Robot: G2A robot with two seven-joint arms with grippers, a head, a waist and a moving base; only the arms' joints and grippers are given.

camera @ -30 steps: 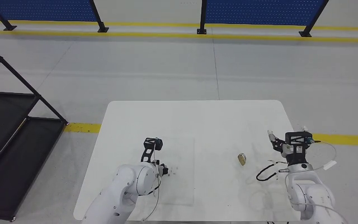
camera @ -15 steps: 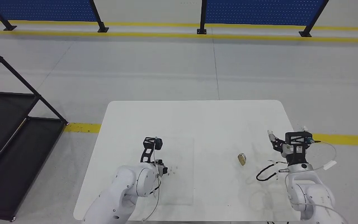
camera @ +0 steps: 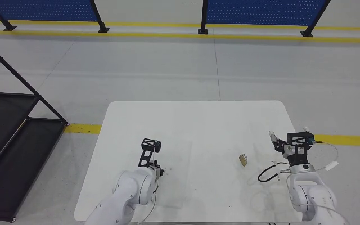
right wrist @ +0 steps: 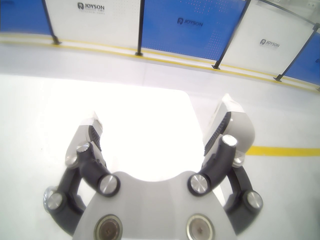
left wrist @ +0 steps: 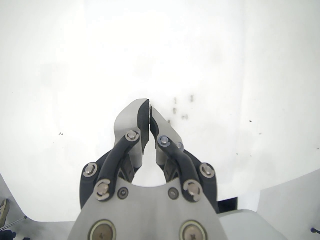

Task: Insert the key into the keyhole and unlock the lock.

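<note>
A small brass lock [camera: 243, 160] lies on the white table [camera: 197, 118], right of centre. My left gripper [left wrist: 149, 108] is shut just above the table top, pads pressed together. I cannot tell whether a key sits between them. From above, the left gripper [camera: 158, 168] is at the front left of the table, well apart from the lock. My right gripper [right wrist: 162, 118] is open and holds nothing. It hovers at the table's right edge [camera: 289, 135], pointing away from the front and a short way right of the lock.
A black cable [camera: 269, 173] loops on the table beside the right arm. A black rack [camera: 22, 140] stands on the floor left of the table. Blue and white barrier panels [right wrist: 190, 23] line the far side of the room.
The left wrist has shifted slightly toward the table's front left. The small specks seen beside its fingers earlier still show. The right arm and the lock have kept still.
</note>
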